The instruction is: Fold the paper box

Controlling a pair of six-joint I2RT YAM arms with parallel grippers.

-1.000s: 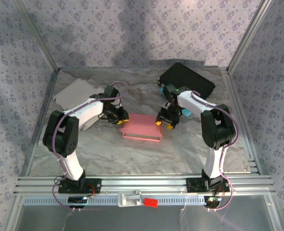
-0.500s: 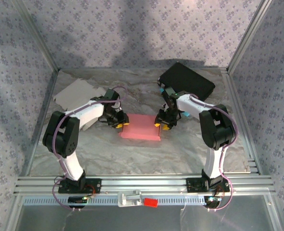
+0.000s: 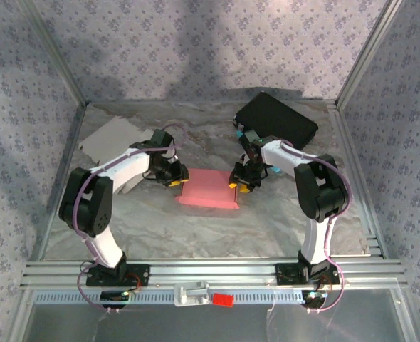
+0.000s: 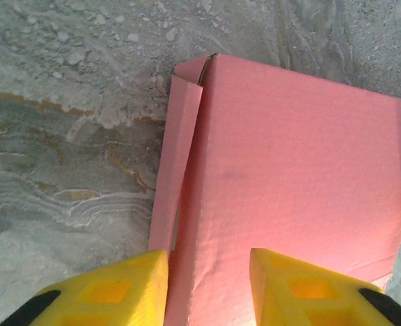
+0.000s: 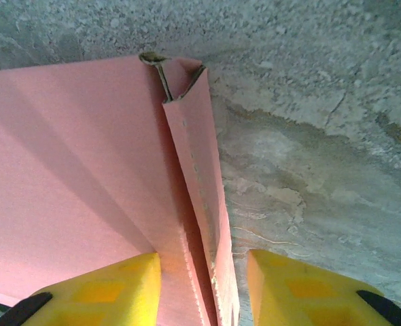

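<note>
The pink paper box lies flat in the middle of the marble-patterned table. My left gripper is at its left edge, my right gripper at its right edge. In the left wrist view the yellow fingers stand apart over the box, straddling the crease beside a narrow side flap; the left gripper is open. In the right wrist view the right gripper is open too, its fingers either side of a raised side flap on the box.
A black case sits at the back right, close behind the right arm. A pale cardboard sheet lies at the back left. Metal rails run along the near edge, and patterned walls enclose the table.
The right gripper has settled closer onto the box's right edge. The right jaws have narrowed. The box lies flatter and has shifted slightly.
</note>
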